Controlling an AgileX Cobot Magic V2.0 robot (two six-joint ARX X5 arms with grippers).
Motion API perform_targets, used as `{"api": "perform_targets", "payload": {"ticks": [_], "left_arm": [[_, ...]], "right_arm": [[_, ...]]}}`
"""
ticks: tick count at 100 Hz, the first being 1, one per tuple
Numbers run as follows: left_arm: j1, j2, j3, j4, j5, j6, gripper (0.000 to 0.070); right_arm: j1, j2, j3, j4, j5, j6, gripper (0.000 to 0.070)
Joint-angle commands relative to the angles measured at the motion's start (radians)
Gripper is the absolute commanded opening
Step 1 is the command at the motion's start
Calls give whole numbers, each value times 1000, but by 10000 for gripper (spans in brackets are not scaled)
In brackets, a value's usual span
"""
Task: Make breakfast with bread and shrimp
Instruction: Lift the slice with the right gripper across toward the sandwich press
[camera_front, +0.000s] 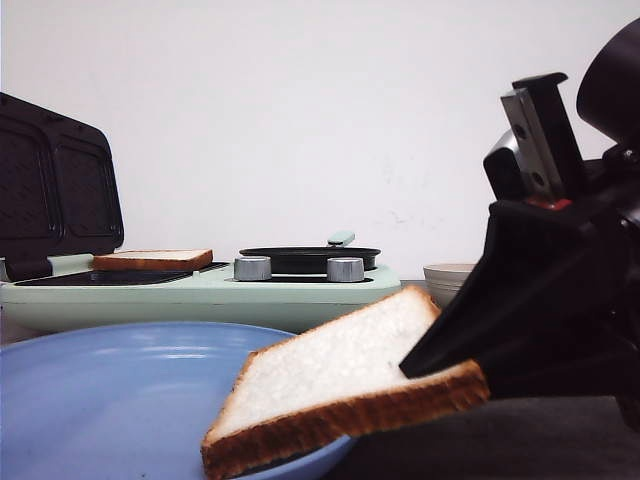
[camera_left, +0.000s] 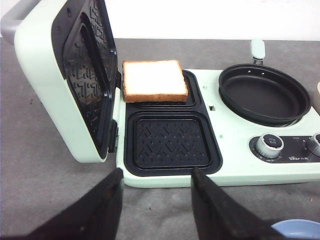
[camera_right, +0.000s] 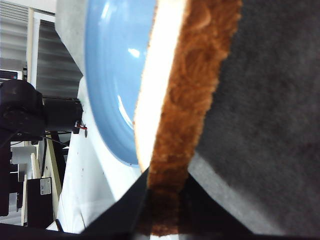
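Two bread slices show. One slice (camera_left: 154, 80) lies flat in the rear well of the mint-green breakfast maker (camera_left: 225, 150), beside the upright open lid (camera_left: 75, 75); the front well (camera_left: 170, 144) is bare. The other slice (camera_front: 340, 385) is clamped at its crust by the right gripper (camera_right: 165, 200), tilted, its low corner over the blue plate's (camera_front: 110, 400) rim near the tabletop's front edge. The left gripper (camera_left: 155, 200) hangs with fingers spread apart before the maker. One round pan (camera_left: 264, 94), two knobs (camera_front: 252, 268); the print by them is too small to read. One pale bowl (camera_front: 447, 278) stands behind.
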Motion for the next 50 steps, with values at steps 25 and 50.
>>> {"api": "perform_targets", "payload": {"ticks": [25, 50], "left_arm": [[-1, 3, 2, 8, 0, -3, 205], [-1, 3, 2, 9, -9, -3, 205]], "right_arm": [[5, -65, 29, 143, 1, 142, 0], [6, -71, 166, 131, 2, 185, 0]]}}
